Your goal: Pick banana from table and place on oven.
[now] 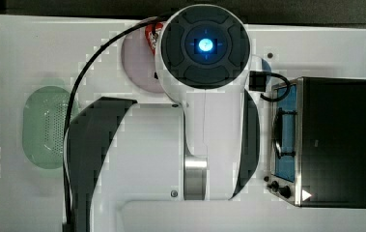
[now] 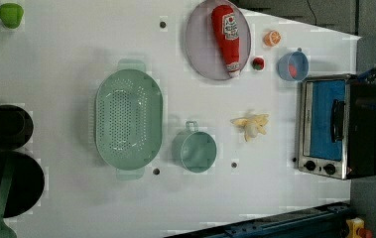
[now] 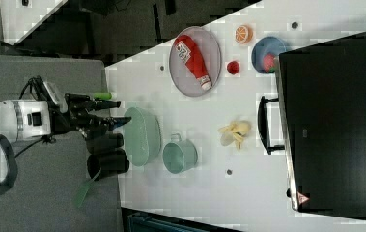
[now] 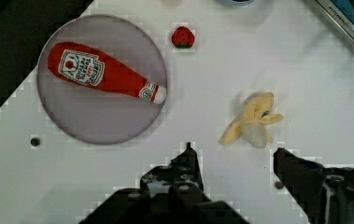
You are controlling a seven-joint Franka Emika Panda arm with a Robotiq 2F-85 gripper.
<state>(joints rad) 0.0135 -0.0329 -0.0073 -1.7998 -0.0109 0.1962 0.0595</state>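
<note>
Yellow banana [image 2: 250, 126] beside oven [image 2: 335, 129], arm-hidden from above

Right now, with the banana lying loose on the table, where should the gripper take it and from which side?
Probably the banana's yellow body from straight above, the open gripper spanning its narrow width: it lies flat on the table, peel flaps splayed.

Your arm [image 1: 204, 121]: glossy white shell, dark grey-black panels along both flanks in top view. Round dark grey cap on top, split into segments, blue light glowing at centre. Brushed silver band near lower link. Black cable [image 1: 81, 92] loops from behind cap down the top view's left; short black plug and lead on opposite side. Your gripper [image 3: 104, 116]: black, angular fingers [image 4: 184, 170], small screws on finger bodies, thin wires at wrist, white wrist housing.
</note>
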